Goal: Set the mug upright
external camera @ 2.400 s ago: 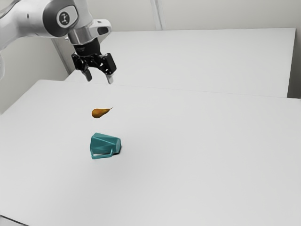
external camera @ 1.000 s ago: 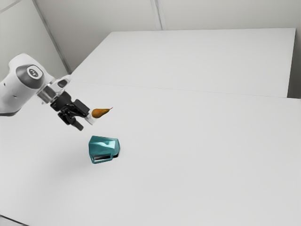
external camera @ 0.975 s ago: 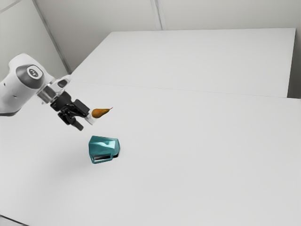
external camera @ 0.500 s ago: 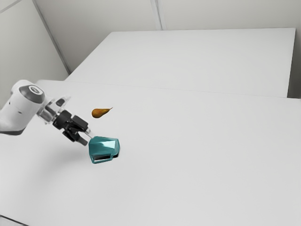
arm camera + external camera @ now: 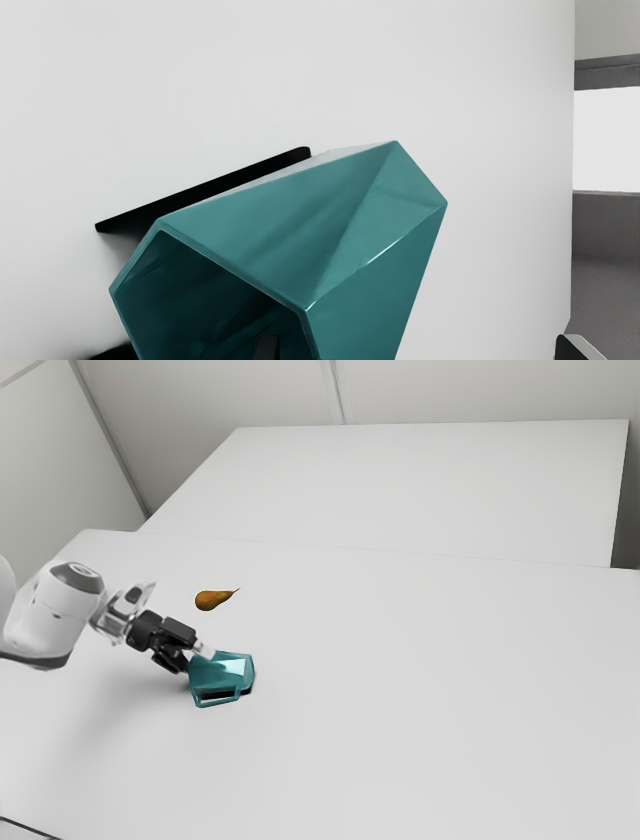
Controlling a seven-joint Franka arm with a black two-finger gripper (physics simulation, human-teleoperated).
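Two fingers (image 5: 267, 347) of my gripper (image 5: 192, 658) are standing wide apart, one showing against mouth of teal mug (image 5: 223, 668), other hanging outside its wall. Mug is lying on its side on white table (image 5: 420, 700), mouth facing about 9 o'clock in exterior view, handle (image 5: 220, 703) sitting toward 6. I am reaching in from mug's 10 o'clock. Pear (image 5: 211, 600) is resting near mug's 12 o'clock, well clear of handle.

Mug (image 5: 280, 225): smooth, glossy, like glazed ceramic | table (image 5: 400, 760): smooth, matt | pear (image 5: 210, 601): smooth-looking skin | claw (image 5: 196, 660): mostly matt, plastic-looking
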